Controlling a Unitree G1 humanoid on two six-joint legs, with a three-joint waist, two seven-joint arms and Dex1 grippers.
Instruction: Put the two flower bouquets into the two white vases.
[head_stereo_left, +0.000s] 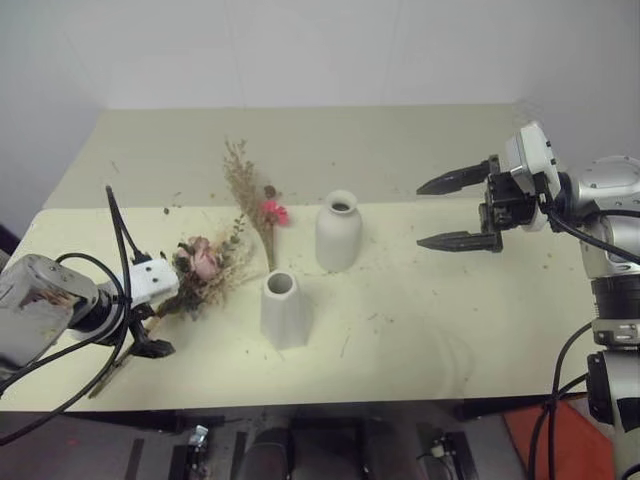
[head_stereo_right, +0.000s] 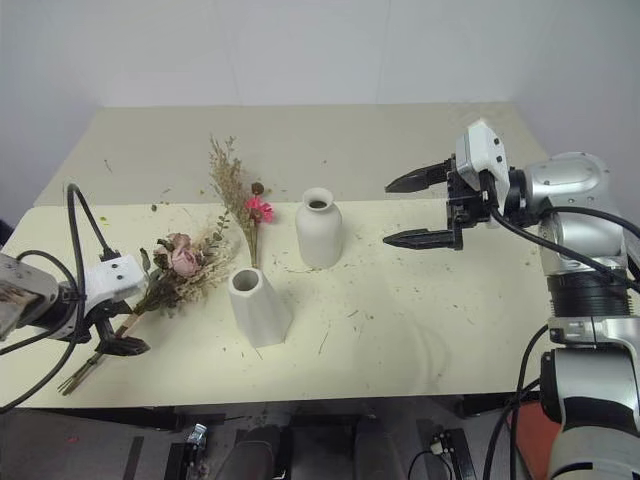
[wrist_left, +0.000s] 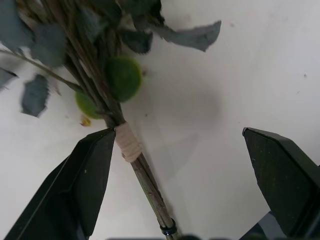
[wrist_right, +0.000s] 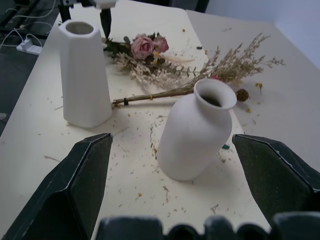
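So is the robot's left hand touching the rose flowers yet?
Cannot tell. In the left wrist view the open left hand straddles the rose bouquet's stems; one finger meets the wrapped binding, without a plain gap or press.

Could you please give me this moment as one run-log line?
left gripper: open, over rose bouquet stems | right gripper: open, near round vase | both vases empty

Pale cream surface, matte, littered with small dry plant crumbs and specks. A seam runs across it; a second cream section sits behind. Plain white wall at the back and on both sides. Below the front edge: dark floor, loose cables, something orange-red at right. Even, soft light.
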